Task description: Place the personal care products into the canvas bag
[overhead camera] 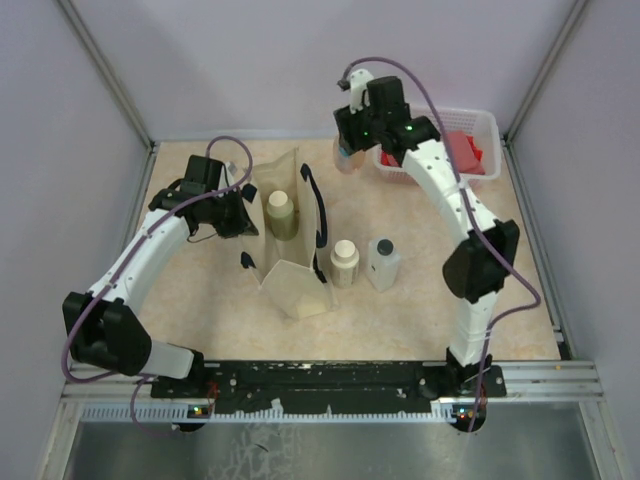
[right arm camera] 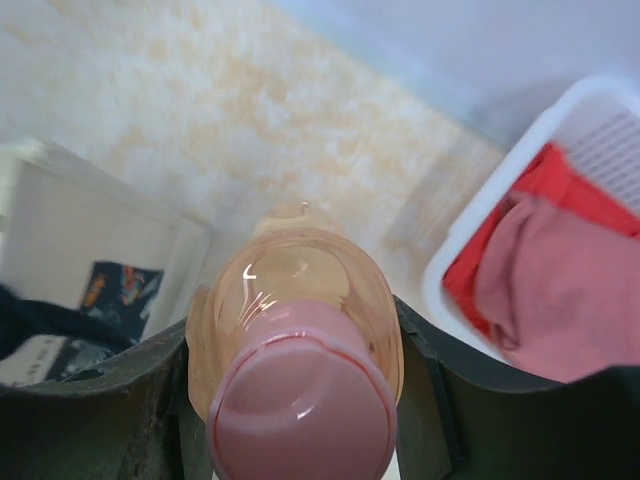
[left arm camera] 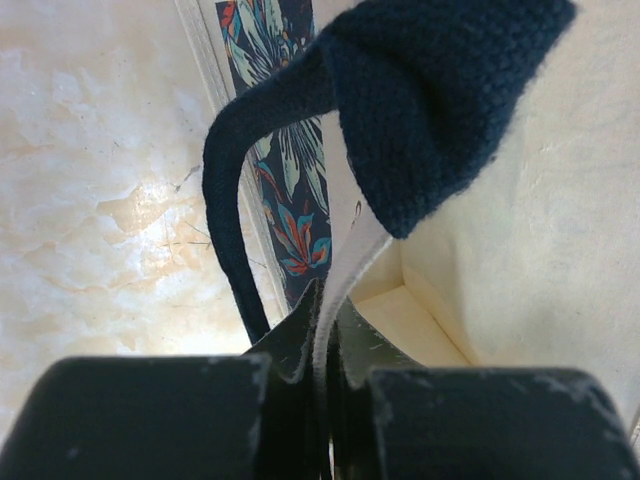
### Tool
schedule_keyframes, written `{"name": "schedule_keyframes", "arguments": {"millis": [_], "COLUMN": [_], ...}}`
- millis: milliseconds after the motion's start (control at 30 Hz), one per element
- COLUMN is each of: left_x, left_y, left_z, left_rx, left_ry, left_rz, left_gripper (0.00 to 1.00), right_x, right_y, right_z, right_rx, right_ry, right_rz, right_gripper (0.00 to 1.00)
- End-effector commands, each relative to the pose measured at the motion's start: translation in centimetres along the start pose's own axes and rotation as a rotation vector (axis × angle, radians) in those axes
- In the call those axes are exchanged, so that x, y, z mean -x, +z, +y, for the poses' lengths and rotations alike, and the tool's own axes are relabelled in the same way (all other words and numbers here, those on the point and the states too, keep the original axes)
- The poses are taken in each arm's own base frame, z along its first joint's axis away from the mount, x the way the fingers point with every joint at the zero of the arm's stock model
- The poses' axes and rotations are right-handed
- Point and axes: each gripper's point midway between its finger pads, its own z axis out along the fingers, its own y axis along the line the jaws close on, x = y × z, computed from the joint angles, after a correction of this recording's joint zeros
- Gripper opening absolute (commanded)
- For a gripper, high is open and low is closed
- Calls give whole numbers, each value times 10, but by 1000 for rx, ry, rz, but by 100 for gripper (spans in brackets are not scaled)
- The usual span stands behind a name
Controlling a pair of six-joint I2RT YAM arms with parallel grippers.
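Nearest me, a black rail (overhead camera: 330,378) ran along the table (overhead camera: 520,300) edge, its top a pale, marbled beige. A little further in, the cream bottle (overhead camera: 344,262) and the white bottle (overhead camera: 383,263) stood upright side by side, the cream one just beside the bag (overhead camera: 290,285). The bag stood open, left of centre, with the olive bottle (overhead camera: 281,214) upright inside it. The left gripper (left arm camera: 322,330) was nipped tight on the bag's left rim, beside a navy strap (left arm camera: 225,200). Further back, the right gripper (overhead camera: 350,150) clasped the orange bottle (right arm camera: 300,330) between bag and basket (overhead camera: 480,125); it was held well clear of the table. The white basket sat in the far right corner with a red cloth (overhead camera: 465,152) in it. Plain lilac-grey walls (overhead camera: 250,60) closed the space in.
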Motion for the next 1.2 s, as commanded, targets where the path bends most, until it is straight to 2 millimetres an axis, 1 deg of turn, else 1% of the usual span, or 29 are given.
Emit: {"name": "schedule_keyframes", "arguments": {"millis": [0,67,100,133,233,267,333,533,633,800,867,1000,1167], "left_x": [11,10,10,8,7,8,8,8,9,18,19,20,21], "left_y": [3,4,5,6,7,7,6,2,1,-6,-10,-15,-17], "left_z": [-7,-7,-7,-7,-7,-7,-8,-8,-10,-14,-16,-22,-26], "left_rx": [-25,-29,-34,-34,-40,-40,-42,-45,-47,-49,-53,-74,-90], "left_ry": [19,18,17,16,16,16,17,20,23,25,22,14,4], "left_rz": [-34,-34,-33,-29,-30,-32,-34,-40,-43,-67,-74,-77,-77], "left_gripper": [5,5,5,5,5,5,5,5,5,5,5,5,5], "right_x": [174,191,199,204,212,212,207,176,159,132,119,95,71], "right_y": [-165,-195,-207,-216,-243,-248,-249,-233,-220,-200,-191,-170,-142], "right_z": [-4,5,12,21,56,66,81,118,138,170,185,202,207], "right_rx": [-52,-9,30,76,279,335,432,598,666,763,789,791,751], "right_ry": [4,0,-7,-14,-40,-40,-41,-40,-49,-75,-114,-214,-297], "right_rz": [-660,-746,-782,-807,-838,-830,-799,-679,-618,-540,-503,-457,-469], "right_gripper": [0,0,0,0,0,0,0,0,0,0,0,0,0]}}
